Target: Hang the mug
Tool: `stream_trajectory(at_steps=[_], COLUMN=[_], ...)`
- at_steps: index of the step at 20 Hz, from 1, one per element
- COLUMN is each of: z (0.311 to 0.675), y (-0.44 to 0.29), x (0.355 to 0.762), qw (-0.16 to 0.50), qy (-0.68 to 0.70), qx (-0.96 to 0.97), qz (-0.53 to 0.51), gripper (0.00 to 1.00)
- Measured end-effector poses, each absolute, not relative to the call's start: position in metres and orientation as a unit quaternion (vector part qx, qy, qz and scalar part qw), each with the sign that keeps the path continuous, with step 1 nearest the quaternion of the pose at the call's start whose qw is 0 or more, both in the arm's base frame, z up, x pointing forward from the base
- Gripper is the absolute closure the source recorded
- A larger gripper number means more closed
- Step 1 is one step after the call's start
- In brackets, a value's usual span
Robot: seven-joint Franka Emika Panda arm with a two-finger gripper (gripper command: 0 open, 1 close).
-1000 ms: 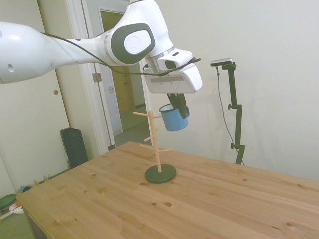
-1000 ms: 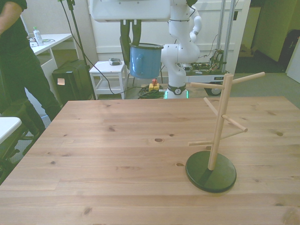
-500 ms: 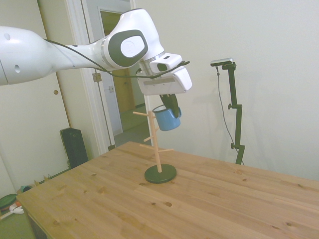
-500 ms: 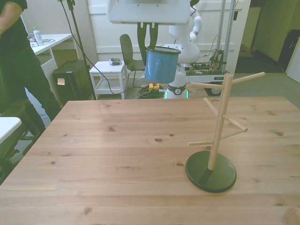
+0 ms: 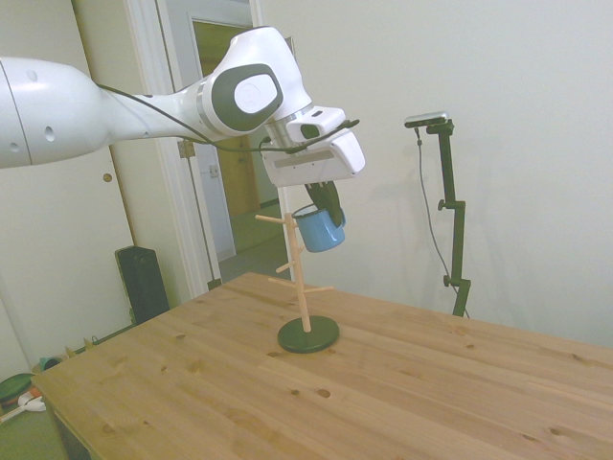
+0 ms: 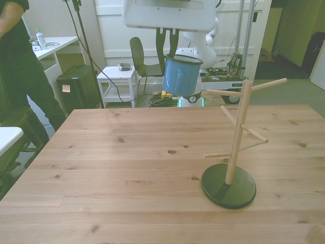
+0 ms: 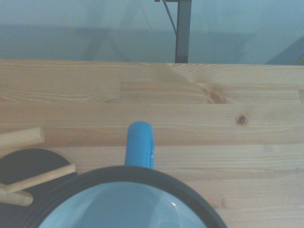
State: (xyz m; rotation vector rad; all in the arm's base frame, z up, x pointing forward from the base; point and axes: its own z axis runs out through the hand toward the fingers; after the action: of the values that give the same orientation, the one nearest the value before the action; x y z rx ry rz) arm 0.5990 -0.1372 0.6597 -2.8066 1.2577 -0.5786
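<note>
The blue enamel mug (image 5: 320,229) (image 6: 181,76) hangs in the air, high above the table, with my gripper (image 5: 329,196) (image 6: 168,47) shut on its dark rim. It sits just beside the upper pegs of the wooden rack (image 5: 294,266) (image 6: 237,133), on the front view's left of the rack's top peg, apart from it. The wrist view looks down into the mug's white inside (image 7: 128,209), with its blue handle (image 7: 139,144) pointing away over the table and the rack's pegs (image 7: 21,137) and dark base (image 7: 28,168) to one side.
The rack stands on a round dark base (image 6: 228,185) toward the front view's right of the wooden table (image 6: 127,173). A person (image 6: 23,76) in dark clothes stands off the table at the front view's left. A chair and a cart stand behind the table.
The gripper has carried the mug toward the rack, moving to the front view's right and slightly down; the mug is now close to the upper pegs.
</note>
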Motion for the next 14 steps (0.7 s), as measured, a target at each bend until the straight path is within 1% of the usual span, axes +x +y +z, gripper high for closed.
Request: stream_trajectory(at_steps=[14], z=[0.646], y=[-0.092], x=[0.615], qw=[-0.014], qy=[0.366], qx=[-0.913], qz=[-0.183], gripper=[1.0])
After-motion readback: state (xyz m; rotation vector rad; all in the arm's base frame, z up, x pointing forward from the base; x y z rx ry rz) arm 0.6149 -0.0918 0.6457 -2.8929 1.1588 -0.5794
